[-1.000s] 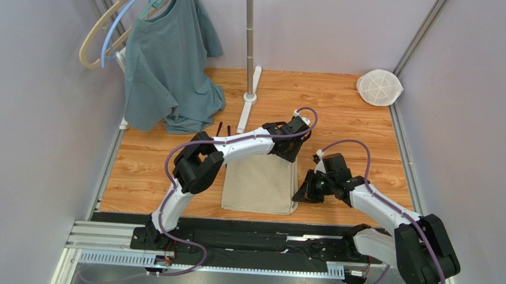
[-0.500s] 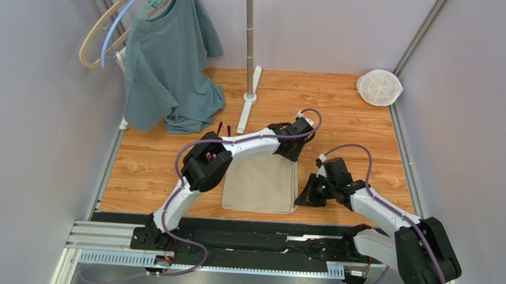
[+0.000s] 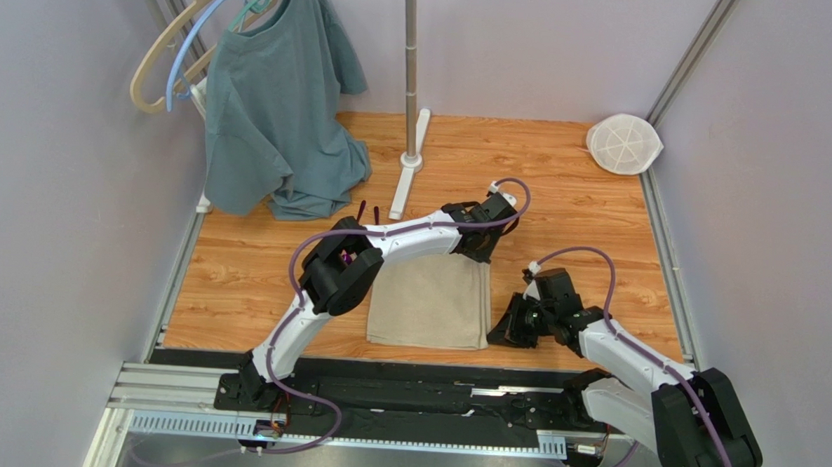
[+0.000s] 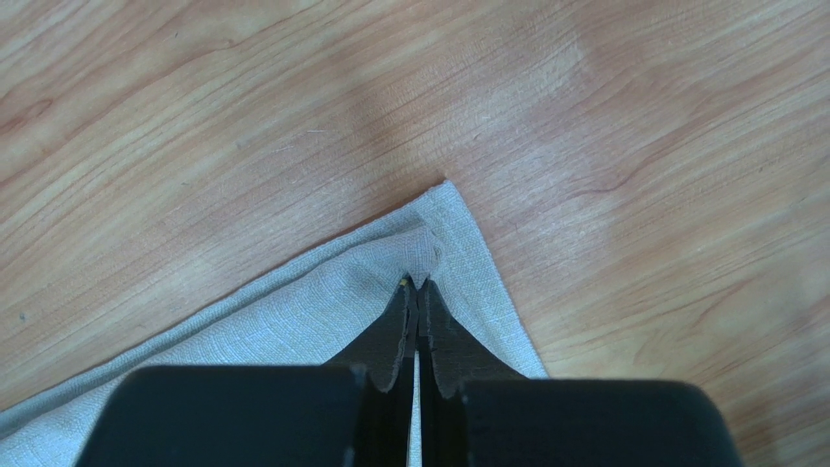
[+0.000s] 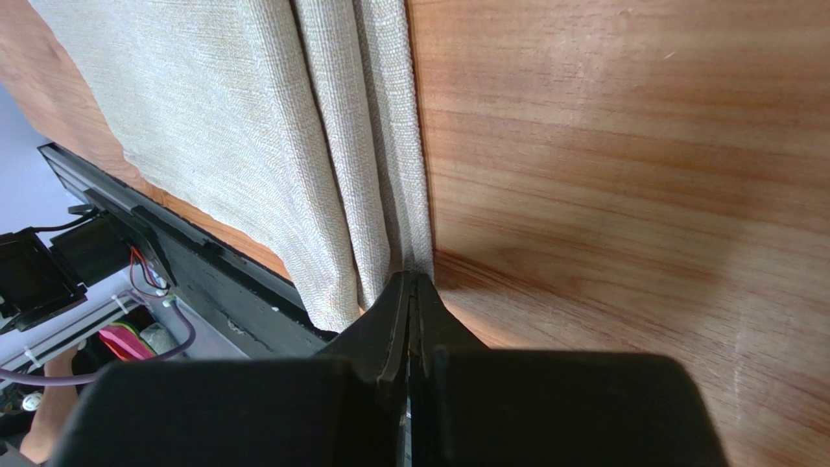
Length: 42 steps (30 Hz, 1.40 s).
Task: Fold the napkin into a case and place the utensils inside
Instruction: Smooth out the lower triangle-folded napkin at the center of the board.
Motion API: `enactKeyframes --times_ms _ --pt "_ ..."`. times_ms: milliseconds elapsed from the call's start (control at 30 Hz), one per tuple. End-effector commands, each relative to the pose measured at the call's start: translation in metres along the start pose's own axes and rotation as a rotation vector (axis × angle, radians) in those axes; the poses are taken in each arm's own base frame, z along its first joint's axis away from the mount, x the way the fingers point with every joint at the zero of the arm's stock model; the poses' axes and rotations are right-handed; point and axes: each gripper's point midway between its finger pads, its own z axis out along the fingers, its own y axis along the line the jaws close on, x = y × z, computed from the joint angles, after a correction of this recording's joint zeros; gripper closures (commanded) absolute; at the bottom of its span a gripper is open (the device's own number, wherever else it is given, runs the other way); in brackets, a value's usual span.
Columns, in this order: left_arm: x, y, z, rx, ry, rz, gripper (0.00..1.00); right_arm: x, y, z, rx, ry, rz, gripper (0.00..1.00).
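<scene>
Left wrist: left jaws now pinch napkin (image 4: 292, 321) corner (open before).

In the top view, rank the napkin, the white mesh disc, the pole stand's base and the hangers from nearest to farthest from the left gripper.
1. napkin, its far right corner pinched in the left gripper
2. pole stand's base, behind and leftward
3. white mesh disc, far right corner
4. hangers, far left corner
</scene>
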Motion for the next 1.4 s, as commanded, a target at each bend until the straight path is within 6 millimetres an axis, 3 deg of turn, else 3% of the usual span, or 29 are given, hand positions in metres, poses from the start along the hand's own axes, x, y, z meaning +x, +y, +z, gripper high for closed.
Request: enactKeyframes --times_ms 0,167,433,633,767,967,1000,1067,1167,1200,1267,1300,1333,1367 --pt "-0.047 -0.013 -0.021 0.039 -0.13 -0.048 1.0 0.005 -0.008 0.004 0.011 -0.001 0.021 1.0" --pt "-0.051 -0.016 -0.021 0.04 -0.136 -0.079 1.0 0.01 -0.018 0.006 0.046 0.001 0.044 1.0" --pt "-0.067 -0.026 -0.037 0.051 -0.191 -0.099 1.0 0.012 -0.022 0.005 0.067 0.005 0.058 1.0" --pt "-0.06 -0.047 -0.023 0.124 -0.21 -0.079 1.0 0.01 -0.023 0.001 0.086 -0.017 0.073 1.0" --pt "-0.052 -0.044 -0.005 0.114 -0.157 -0.099 0.99 0.009 -0.021 -0.002 0.082 -0.029 0.079 1.0" --pt "-0.056 -0.048 0.0 0.147 -0.137 -0.106 0.74 0.009 -0.021 -0.003 0.087 -0.035 0.085 1.0" --pt "-0.059 -0.05 -0.004 0.163 -0.148 -0.101 0.63 0.01 -0.022 -0.003 0.089 -0.035 0.088 1.0" --pt "-0.063 -0.058 -0.013 0.215 -0.158 -0.095 0.54 0.009 -0.023 -0.004 0.094 -0.04 0.091 1.0" --pt "-0.079 -0.066 -0.052 0.296 -0.203 -0.09 0.45 0.007 -0.024 -0.01 0.122 -0.057 0.098 1.0" --pt "-0.095 -0.065 -0.084 0.327 -0.258 -0.099 0.42 0.0 -0.018 -0.014 0.119 -0.082 0.097 1.0" --pt "-0.093 -0.063 -0.104 0.35 -0.272 -0.101 0.42 -0.007 -0.02 -0.025 0.165 -0.132 0.103 0.98" --pt "-0.102 -0.06 -0.133 0.37 -0.311 -0.124 0.46 -0.015 -0.02 -0.03 0.179 -0.167 0.093 0.96" --pt "-0.089 -0.053 -0.132 0.361 -0.291 -0.13 0.5 -0.028 -0.013 -0.039 0.188 -0.217 0.085 0.91" --pt "-0.083 -0.049 -0.139 0.363 -0.291 -0.134 0.62 -0.044 -0.015 -0.047 0.209 -0.282 0.1 0.83"
